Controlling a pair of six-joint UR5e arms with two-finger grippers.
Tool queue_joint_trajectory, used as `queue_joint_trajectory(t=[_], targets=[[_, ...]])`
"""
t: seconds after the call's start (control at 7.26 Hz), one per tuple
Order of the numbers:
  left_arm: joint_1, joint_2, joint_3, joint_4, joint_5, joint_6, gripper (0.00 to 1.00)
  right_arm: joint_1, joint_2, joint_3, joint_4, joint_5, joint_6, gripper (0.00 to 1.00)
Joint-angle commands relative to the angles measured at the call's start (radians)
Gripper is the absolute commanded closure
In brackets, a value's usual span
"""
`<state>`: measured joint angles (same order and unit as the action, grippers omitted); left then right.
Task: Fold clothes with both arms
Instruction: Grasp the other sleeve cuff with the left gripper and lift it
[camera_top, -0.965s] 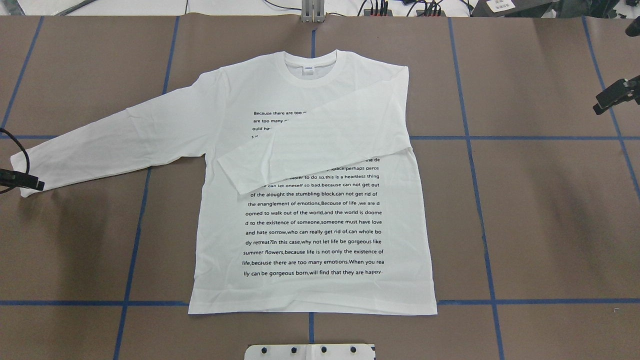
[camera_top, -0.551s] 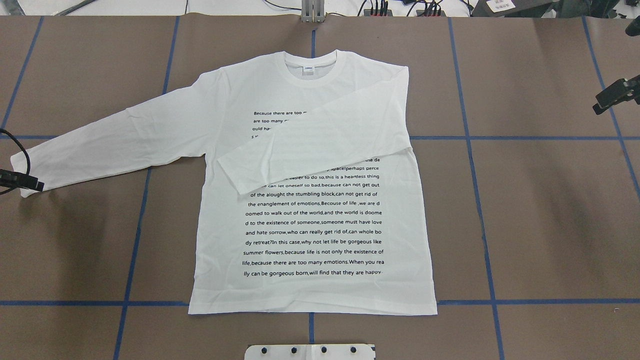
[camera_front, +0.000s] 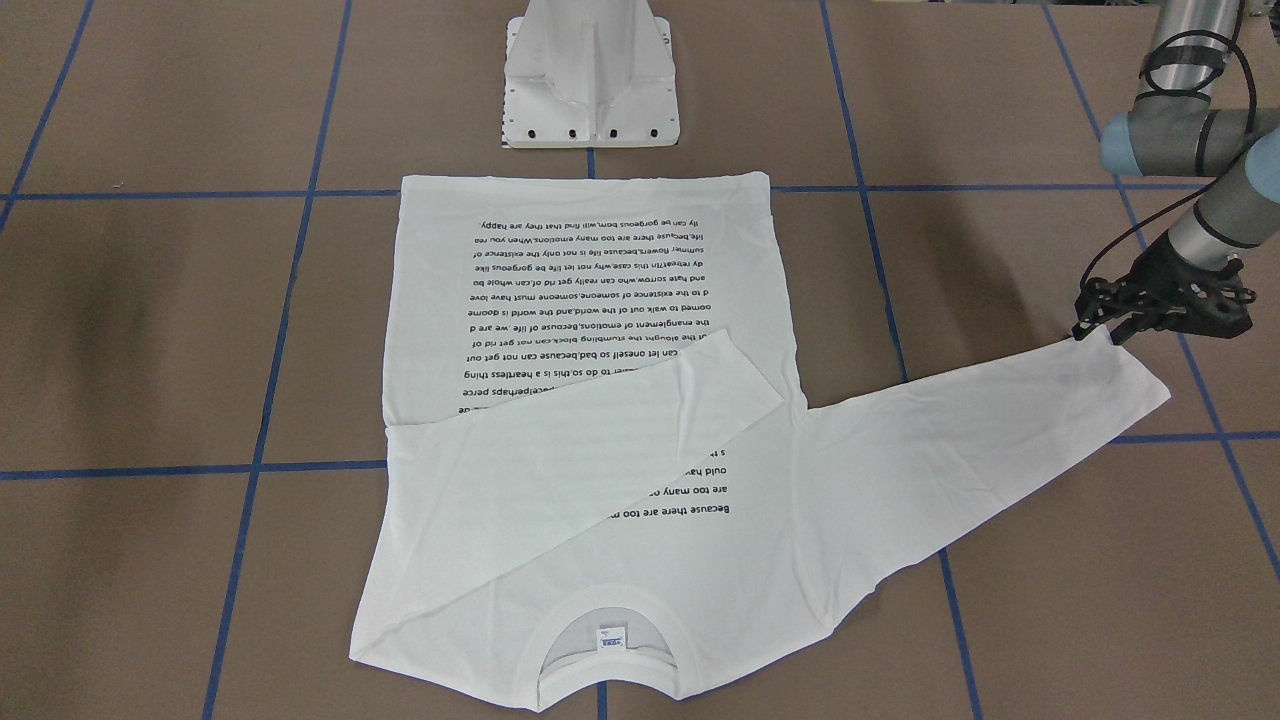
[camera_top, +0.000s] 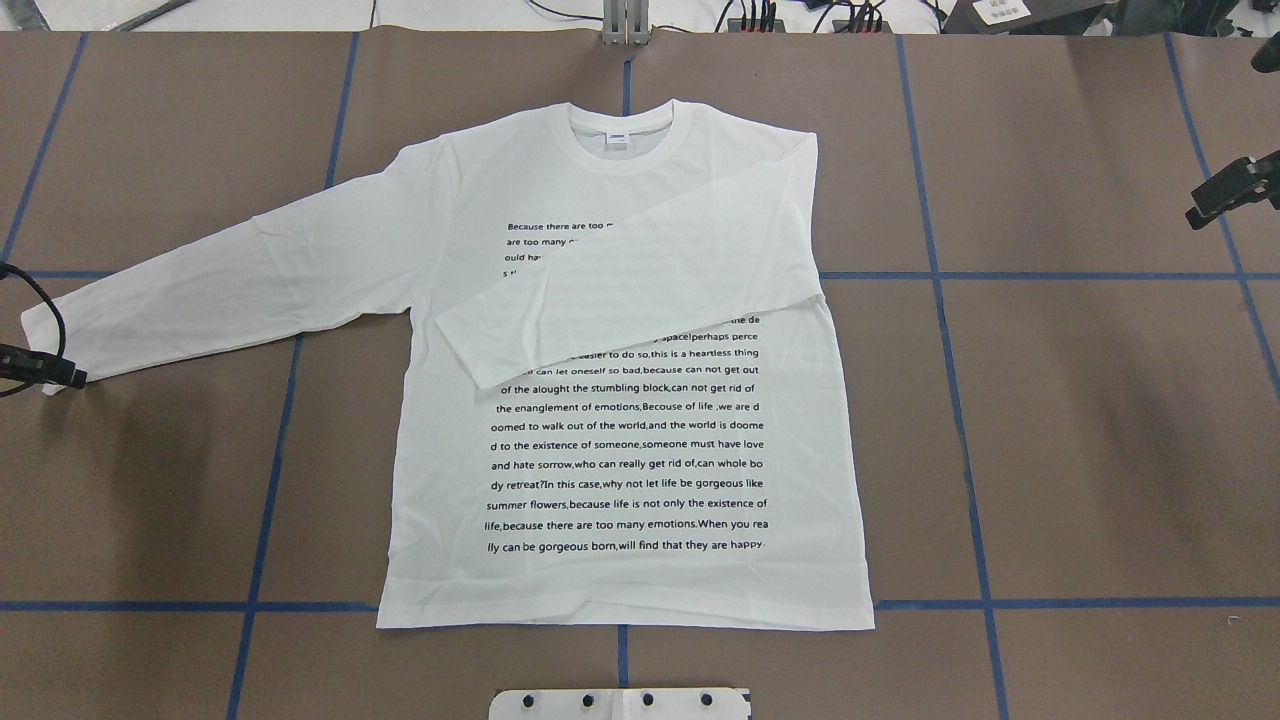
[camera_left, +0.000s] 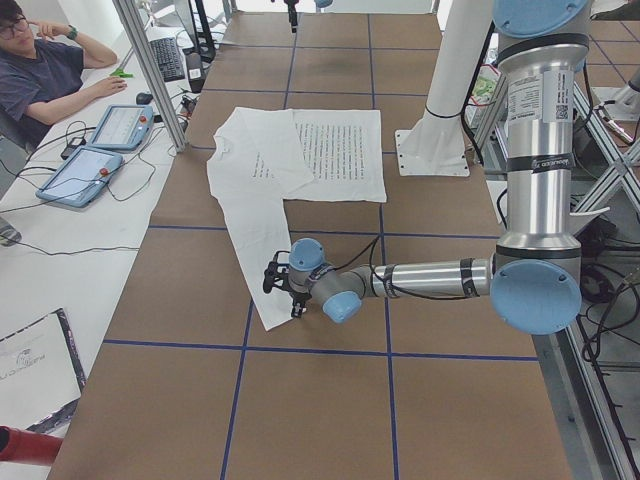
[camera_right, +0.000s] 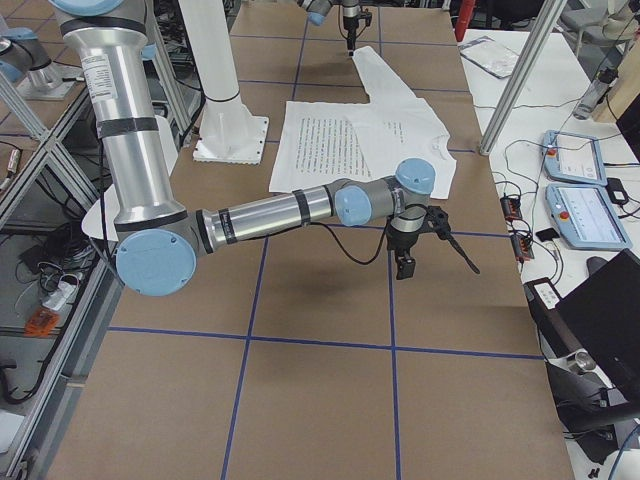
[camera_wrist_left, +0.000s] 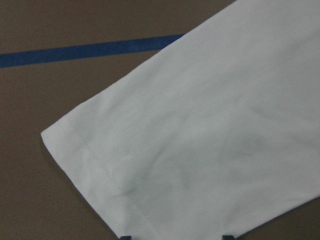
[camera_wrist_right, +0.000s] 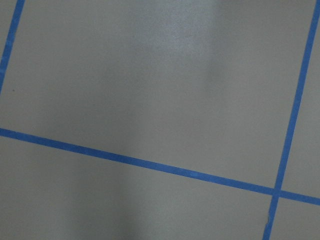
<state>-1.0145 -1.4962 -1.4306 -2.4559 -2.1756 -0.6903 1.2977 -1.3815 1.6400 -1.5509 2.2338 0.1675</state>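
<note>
The white T-shirt (camera_top: 620, 450) lies flat, print up, mid-bench (camera_top: 1100, 450). One sleeve is folded across its chest, the other stretched toward the robot's left. The left pincer (camera_front: 1100, 330) stands open at that sleeve's cuff, gripping nothing. The right pincer (camera_top: 1205, 205), fingers spread and empty, hangs over the bench well apart from the shirt.

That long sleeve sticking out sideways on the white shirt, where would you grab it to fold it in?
Probably at the cuff, coming down from above at its outer end. The sleeve lies flat and the cuff is its free end; the left gripper sits open at it.
</note>
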Motion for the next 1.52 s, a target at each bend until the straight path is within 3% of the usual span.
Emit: queue_joint_trajectory(t=[0.0, 0.28, 0.69, 1.1, 1.38], targets=[[-0.001, 0.007, -0.010, 0.000, 0.000, 0.002, 1.00, 0.000, -0.001, 0.000, 0.000, 0.001, 0.001, 0.00], [-0.007, 0.010, -0.048, 0.002, 0.002, 0.002, 1.00, 0.000, 0.001, 0.001, 0.000, 0.003, 0.003, 0.00], [-0.021, -0.010, -0.204, 0.015, -0.004, -0.015, 1.00, 0.000, 0.001, 0.001, 0.000, 0.004, 0.004, 0.00], [-0.039, -0.276, -0.212, 0.295, -0.006, -0.020, 1.00, 0.000, 0.001, 0.001, 0.000, 0.004, 0.007, 0.00], [-0.032, -0.479, -0.211, 0.453, -0.009, -0.154, 1.00, 0.000, 0.002, 0.001, -0.001, 0.003, 0.007, 0.00]])
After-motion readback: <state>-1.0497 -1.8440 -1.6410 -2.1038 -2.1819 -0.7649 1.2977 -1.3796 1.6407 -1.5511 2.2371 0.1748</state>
